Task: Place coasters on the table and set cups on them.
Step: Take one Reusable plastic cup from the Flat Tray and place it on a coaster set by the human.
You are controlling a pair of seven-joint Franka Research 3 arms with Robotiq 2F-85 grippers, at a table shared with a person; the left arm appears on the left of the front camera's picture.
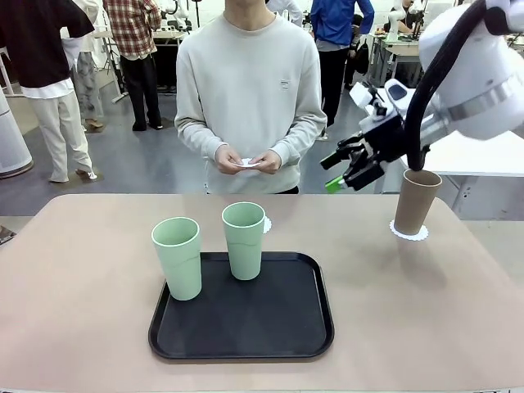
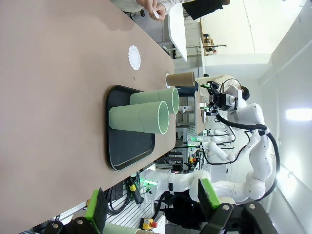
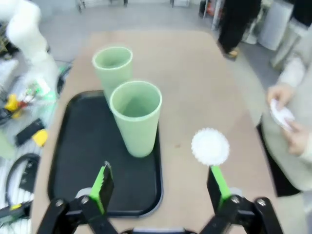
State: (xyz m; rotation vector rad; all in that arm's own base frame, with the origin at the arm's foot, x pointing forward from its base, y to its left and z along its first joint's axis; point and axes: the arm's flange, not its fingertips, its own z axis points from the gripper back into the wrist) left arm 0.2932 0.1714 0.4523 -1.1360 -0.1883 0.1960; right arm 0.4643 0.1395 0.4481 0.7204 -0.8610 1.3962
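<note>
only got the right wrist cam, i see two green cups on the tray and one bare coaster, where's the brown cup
observer: the brown cup stands upright on its own coaster near the table right end
operator: where's my right gripper from it
observer: the right gripper hangs open in the air beside that cup, toward the middle, touching nothing
operator: and the left one
observer: the left gripper is open and empty, well back from the tray

Table (image 1: 82,311): black tray (image 1: 274,323), bare coaster (image 3: 210,146), second coaster (image 1: 409,235) under brown cup (image 1: 416,201).
</note>
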